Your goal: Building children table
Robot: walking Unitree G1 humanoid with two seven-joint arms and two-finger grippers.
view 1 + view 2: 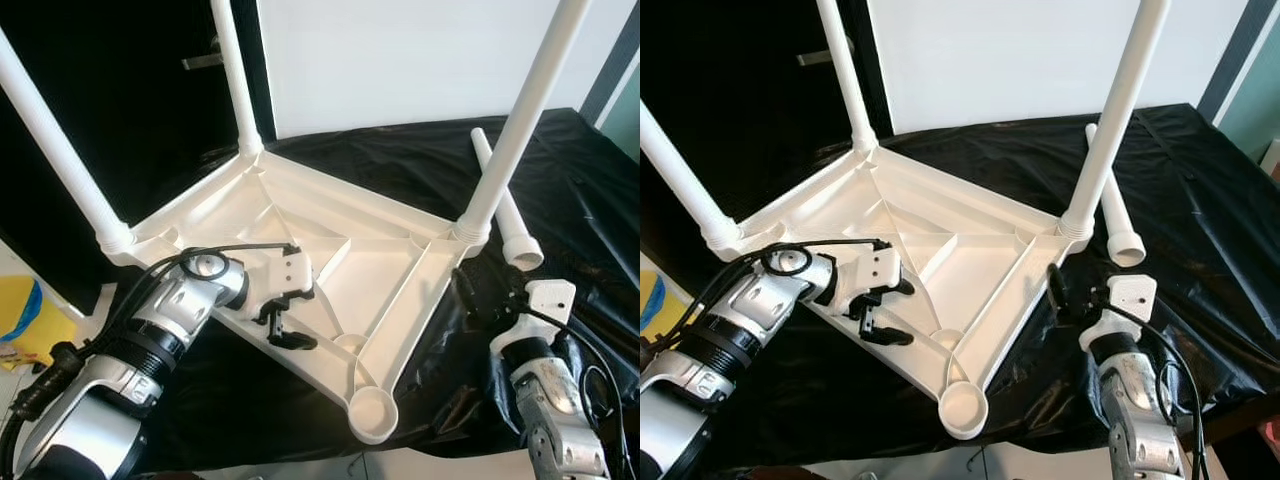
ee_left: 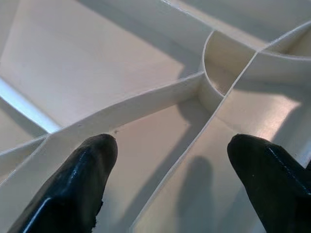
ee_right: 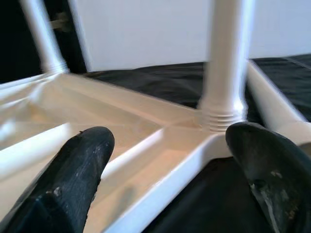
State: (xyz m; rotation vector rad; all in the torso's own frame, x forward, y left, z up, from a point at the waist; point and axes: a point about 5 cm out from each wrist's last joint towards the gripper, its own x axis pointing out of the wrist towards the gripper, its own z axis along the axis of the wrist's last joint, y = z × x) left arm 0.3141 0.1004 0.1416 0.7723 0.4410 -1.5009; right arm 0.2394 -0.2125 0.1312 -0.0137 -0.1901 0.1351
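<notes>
A white plastic children's table (image 1: pixel 375 275) lies upside down on a black cloth (image 1: pixel 400 160). Three white legs stand in its corners: one far left (image 1: pixel 60 150), one at the back (image 1: pixel 235 80), one on the right (image 1: pixel 520 110). The near corner socket (image 1: pixel 370 410) holds nothing. A fourth leg (image 1: pixel 505 205) lies loose on the cloth, just right of the table. My left gripper (image 1: pixel 284 328) hovers open over the ribs by the near-left rim, fingers (image 2: pixel 92 165) apart above a rib. My right gripper (image 1: pixel 1072 298) is open beside the table's right edge, facing the right leg (image 3: pixel 226 63).
A dark doorway with a metal handle (image 1: pixel 205 58) and a white wall (image 1: pixel 400 60) stand behind. A yellow object (image 1: pixel 20 315) sits low at the far left. The black cloth spreads wide to the right, and its front edge (image 1: pixel 300 468) is close to me.
</notes>
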